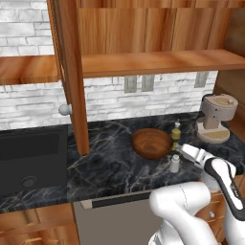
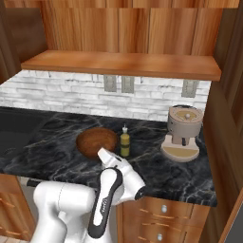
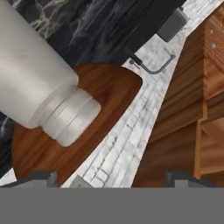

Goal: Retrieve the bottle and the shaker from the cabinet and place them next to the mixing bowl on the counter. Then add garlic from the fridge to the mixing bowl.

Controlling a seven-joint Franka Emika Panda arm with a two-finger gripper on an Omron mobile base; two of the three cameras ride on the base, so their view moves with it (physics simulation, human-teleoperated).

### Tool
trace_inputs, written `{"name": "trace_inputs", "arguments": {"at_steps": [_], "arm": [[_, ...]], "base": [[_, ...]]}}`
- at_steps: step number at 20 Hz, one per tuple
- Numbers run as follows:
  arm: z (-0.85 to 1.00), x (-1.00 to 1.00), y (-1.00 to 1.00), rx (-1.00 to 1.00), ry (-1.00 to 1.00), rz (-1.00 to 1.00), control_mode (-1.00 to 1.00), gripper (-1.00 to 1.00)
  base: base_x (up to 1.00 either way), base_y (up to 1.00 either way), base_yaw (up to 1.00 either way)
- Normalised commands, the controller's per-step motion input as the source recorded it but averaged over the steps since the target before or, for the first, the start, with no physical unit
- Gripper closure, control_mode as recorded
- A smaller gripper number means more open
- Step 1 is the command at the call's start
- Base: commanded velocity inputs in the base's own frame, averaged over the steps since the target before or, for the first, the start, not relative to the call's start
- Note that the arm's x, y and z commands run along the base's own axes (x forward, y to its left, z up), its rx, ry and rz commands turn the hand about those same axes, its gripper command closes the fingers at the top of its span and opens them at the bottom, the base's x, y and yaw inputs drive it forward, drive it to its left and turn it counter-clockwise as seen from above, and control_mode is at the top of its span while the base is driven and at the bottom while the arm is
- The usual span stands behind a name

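The grey shaker point(image 1: 175, 164) stands upright on the black marble counter point(image 1: 110, 167), just right of the brown wooden mixing bowl point(image 1: 151, 142). Behind it, the olive-yellow bottle point(image 1: 176, 130) also stands by the bowl's right rim. My gripper point(image 1: 182, 152) hovers just above and right of the shaker, open and holding nothing. In the hand view the shaker point(image 3: 43, 92) looms at the upper left with the bowl point(image 3: 109, 109) behind it, and my fingertips point(image 3: 41, 177) stand wide apart. From the right base I see the bowl point(image 2: 96, 141) and bottle point(image 2: 125, 142); my arm hides the shaker. The cabinet point(image 1: 153, 62) is open, with a bare shelf.
The cabinet door point(image 1: 72, 72) with its silver knob point(image 1: 64, 109) hangs open over the counter left of the bowl. A beige coffee machine point(image 1: 215, 117) stands at the right against the brick wall. A dark sink point(image 1: 28, 158) lies at the left.
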Motion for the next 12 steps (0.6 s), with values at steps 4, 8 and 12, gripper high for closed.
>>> {"name": "trace_inputs", "arguments": {"at_steps": [4,8,12], "arm": [[-0.03,-0.73,-0.06,-0.47,-0.83,0.00,-1.00,-1.00],[0.00,-0.99,-0.14,-0.61,-0.98,0.00,-1.00,-1.00],[0.04,-1.00,-0.03,-0.58,-0.99,0.00,-1.00,-1.00]], "base": [[0.00,0.00,0.00],[0.00,0.00,0.00],[0.00,0.00,0.00]]}}
